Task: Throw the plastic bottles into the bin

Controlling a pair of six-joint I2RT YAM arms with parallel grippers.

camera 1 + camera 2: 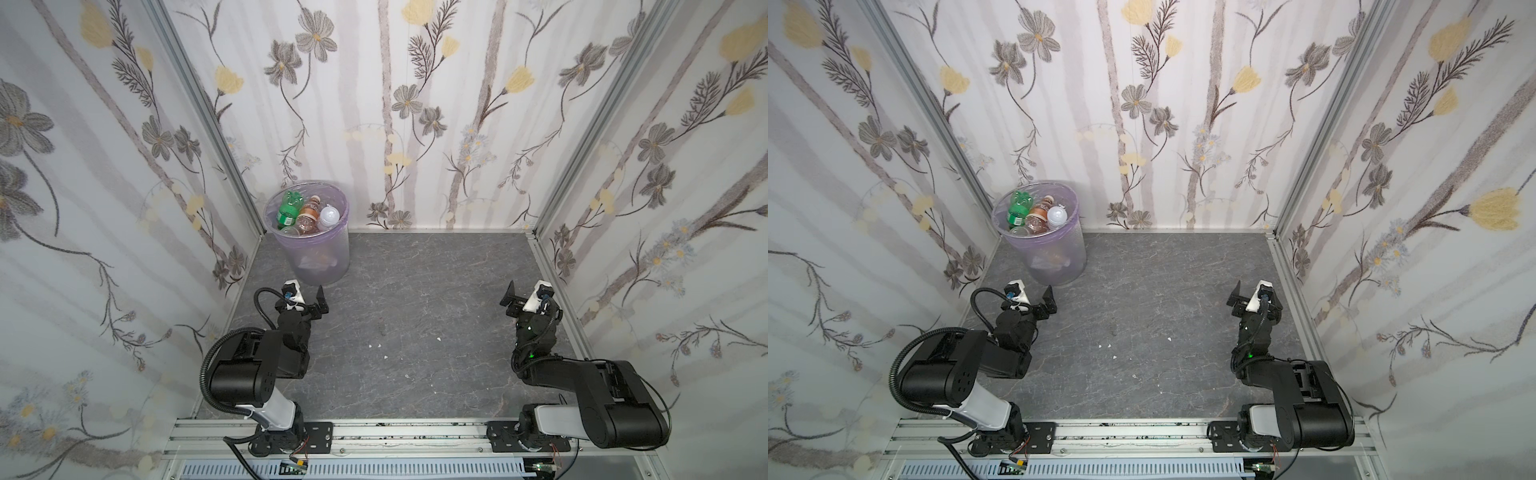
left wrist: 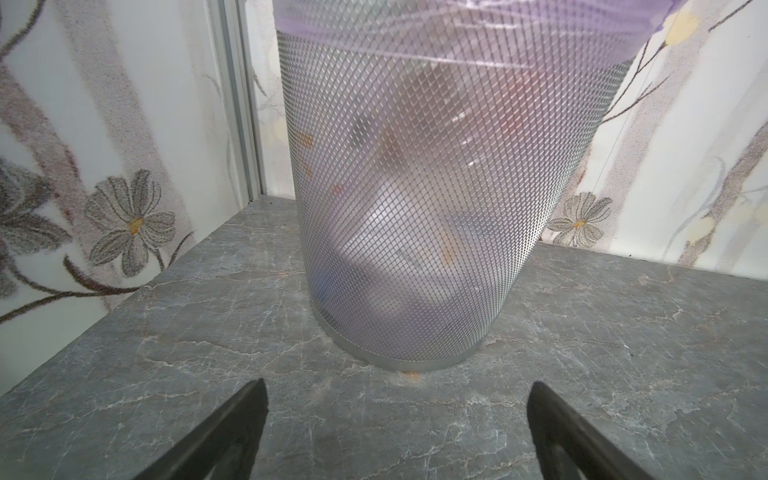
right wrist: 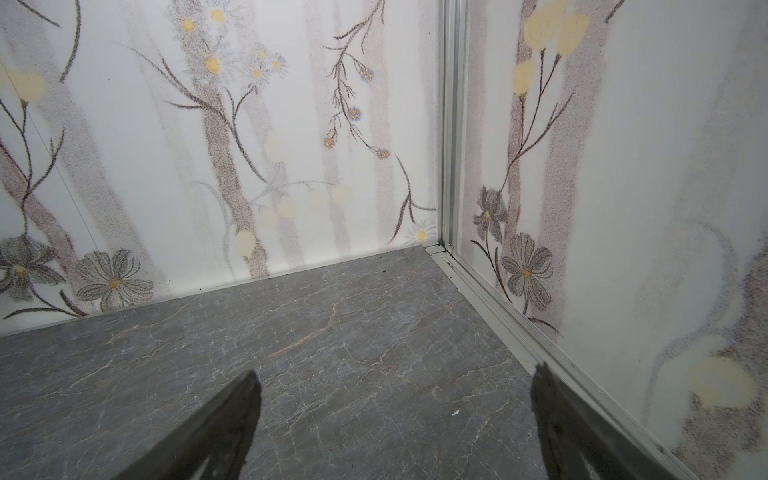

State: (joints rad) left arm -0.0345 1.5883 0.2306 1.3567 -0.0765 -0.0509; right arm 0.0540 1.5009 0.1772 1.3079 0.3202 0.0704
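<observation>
As both top views show, the bin, a mesh wastebasket lined with a pale lilac bag, stands upright on the grey marbled tabletop. The plastic bottles lie inside it, close under the rim: a green bottle at the bin's left side, a brown-labelled bottle at its middle and a frosted white bottle at its right side, all touching. Lower down, the left wrist view shows more shapes through the bin's mesh wall, too blurred to identify. The left gripper sits low, just in front of the bin and facing its base without touching it. Its jaws are spread wide and hold nothing. The right gripper sits well to the right of the bin, about as far forward of it as the left gripper. Its jaws are likewise spread wide and empty. A few white specks lie on the tabletop in front of the bin and to its right.
</observation>
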